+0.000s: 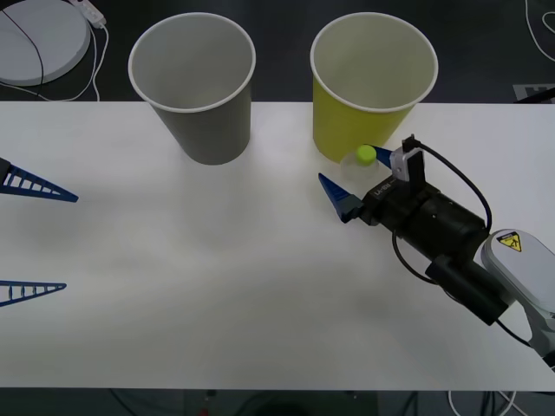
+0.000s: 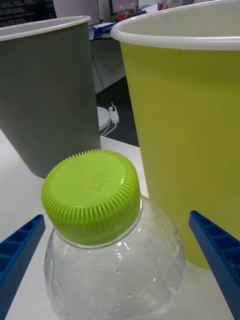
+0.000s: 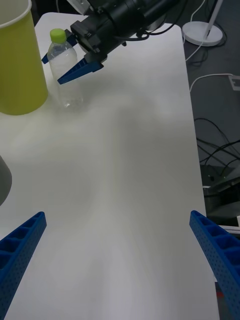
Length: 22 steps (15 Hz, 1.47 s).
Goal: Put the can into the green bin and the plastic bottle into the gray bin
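The plastic bottle (image 1: pixel 365 159) stands upright on the white table, close in front of the green bin (image 1: pixel 373 82); it is clear with a lime-green cap (image 2: pixel 90 195). My right gripper (image 1: pixel 357 173) is open, one blue finger on each side of the bottle, and neither finger visibly touches it. From the left wrist view, the bottle (image 3: pixel 65 75) stands between those fingers (image 3: pixel 80 71) beside the green bin (image 3: pixel 17 65). To the left of the green bin stands the gray bin (image 1: pixel 192 87). Over the table's left edge my left gripper (image 1: pixel 30 238) hangs open and holds nothing. The can is out of view.
A round white disc (image 1: pixel 35 39) with a cable lies behind the table's back left corner. Cables and a white lamp base (image 3: pixel 202 32) are on the floor past the right edge. Bare white tabletop (image 1: pixel 217 260) spreads across the middle and front.
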Each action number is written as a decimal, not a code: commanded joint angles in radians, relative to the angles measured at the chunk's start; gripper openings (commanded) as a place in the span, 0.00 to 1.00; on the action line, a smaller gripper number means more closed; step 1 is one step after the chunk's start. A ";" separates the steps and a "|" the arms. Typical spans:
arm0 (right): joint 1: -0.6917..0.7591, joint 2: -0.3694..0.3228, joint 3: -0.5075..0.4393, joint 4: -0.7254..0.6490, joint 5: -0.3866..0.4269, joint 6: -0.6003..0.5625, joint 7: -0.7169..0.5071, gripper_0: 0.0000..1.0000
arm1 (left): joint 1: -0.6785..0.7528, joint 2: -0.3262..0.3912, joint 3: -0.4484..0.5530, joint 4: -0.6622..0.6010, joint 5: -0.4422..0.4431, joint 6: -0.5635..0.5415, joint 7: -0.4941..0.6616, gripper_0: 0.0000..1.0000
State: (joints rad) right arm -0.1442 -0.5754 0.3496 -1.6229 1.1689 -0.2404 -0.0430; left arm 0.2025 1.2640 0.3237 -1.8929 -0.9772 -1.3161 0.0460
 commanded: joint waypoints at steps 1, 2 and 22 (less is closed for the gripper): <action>0.002 -0.004 -0.001 0.000 0.000 0.003 -0.003 1.00 | 0.000 0.000 0.000 0.000 0.000 0.000 0.000 1.00; 0.002 -0.004 -0.001 0.000 0.000 0.006 -0.003 1.00 | 0.000 0.000 0.000 0.000 0.000 0.000 0.000 1.00; 0.015 -0.029 -0.001 -0.017 -0.028 0.012 -0.017 0.00 | 0.000 0.000 0.000 0.000 0.000 0.000 0.000 1.00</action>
State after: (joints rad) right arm -0.1330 -0.5990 0.3483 -1.6312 1.1466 -0.2269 -0.0602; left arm 0.2025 1.2640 0.3237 -1.8929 -0.9771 -1.3161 0.0460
